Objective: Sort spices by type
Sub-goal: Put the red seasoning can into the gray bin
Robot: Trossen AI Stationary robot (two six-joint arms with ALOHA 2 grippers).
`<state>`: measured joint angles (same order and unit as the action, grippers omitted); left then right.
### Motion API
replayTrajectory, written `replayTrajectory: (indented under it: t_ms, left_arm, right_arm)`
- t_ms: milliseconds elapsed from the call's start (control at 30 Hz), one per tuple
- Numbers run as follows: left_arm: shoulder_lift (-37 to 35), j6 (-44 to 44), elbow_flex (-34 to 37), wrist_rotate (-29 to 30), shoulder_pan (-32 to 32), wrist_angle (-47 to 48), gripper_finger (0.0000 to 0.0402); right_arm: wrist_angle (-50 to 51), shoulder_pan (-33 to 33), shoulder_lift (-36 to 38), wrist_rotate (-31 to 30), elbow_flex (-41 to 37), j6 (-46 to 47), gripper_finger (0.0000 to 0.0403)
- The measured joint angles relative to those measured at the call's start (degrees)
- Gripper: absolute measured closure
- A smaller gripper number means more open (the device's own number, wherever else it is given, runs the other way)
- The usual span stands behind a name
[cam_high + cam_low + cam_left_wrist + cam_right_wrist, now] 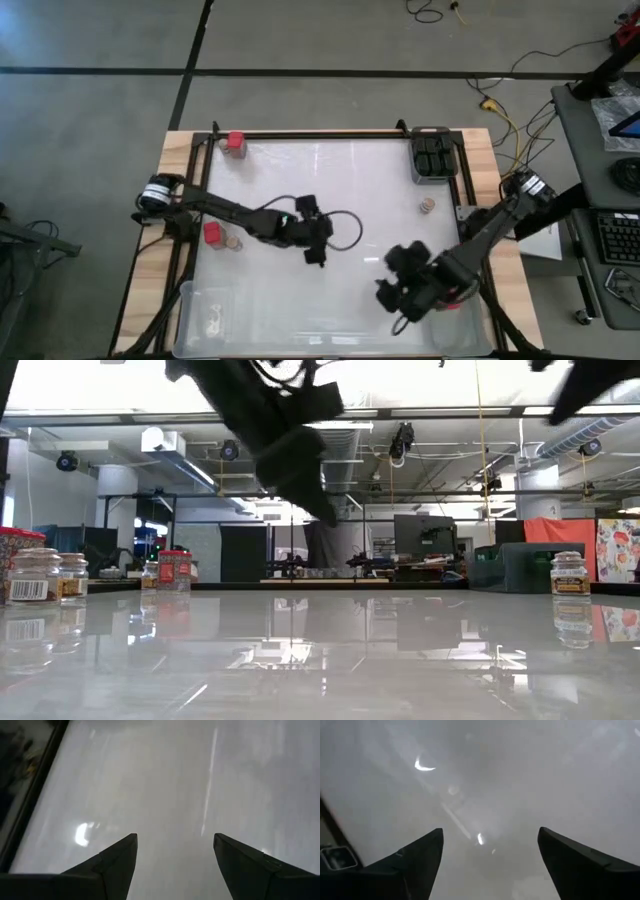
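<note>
In the high view, one red-topped jar (235, 141) stands at the table's far left corner. Another red-topped jar (212, 233) stands at the left side with a tan-lidded jar (233, 242) beside it. A further tan-lidded jar (427, 206) stands alone on the right, also seen in the low view (568, 573). A black divided bin sits at the far right corner. My left gripper (320, 255) (175, 837) hovers open over the bare table middle. My right gripper (393, 277) (490, 831) is open above the near right part, over bare table.
A clear bin (190, 300) sits at the near left corner with a small tan thing (213, 322) inside. Another clear bin (478, 335) sits at the near right corner under my right arm. A black frame (330, 135) edges the table. In the low view, jars cluster at left (40, 575).
</note>
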<state>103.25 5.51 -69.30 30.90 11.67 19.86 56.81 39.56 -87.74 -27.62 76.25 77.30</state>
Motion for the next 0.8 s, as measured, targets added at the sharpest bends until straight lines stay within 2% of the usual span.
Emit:
replayTrajectory:
  t_ms: [167,300,367,567,800]
  left_arm:
    - [-2.33,11.77,0.07,6.63,3.56,20.38,0.0154]
    - [-5.08,25.16,0.08,9.18,1.33,37.85,0.0154]
    - [-6.27,30.73,0.78,9.24,-0.87,43.50,0.0154]
    - [-12.03,38.97,7.03,10.58,-12.54,44.77,0.0154]
    - [-17.39,36.87,9.31,9.87,-35.20,44.19,0.0154]
  right_arm:
    - [-10.61,-3.35,-3.27,-0.07,0.00,-15.26,0.0087]
    - [-13.68,-4.83,-5.48,-0.38,0.00,-23.53,0.0071]
    - [-13.78,-5.12,-6.44,-0.88,0.15,-26.15,0.0063]
    - [-13.85,-4.95,-7.73,-0.93,0.11,-27.32,0.0048]
    - [-13.56,-4.70,-7.42,-0.92,0.09,-26.41,0.0042]
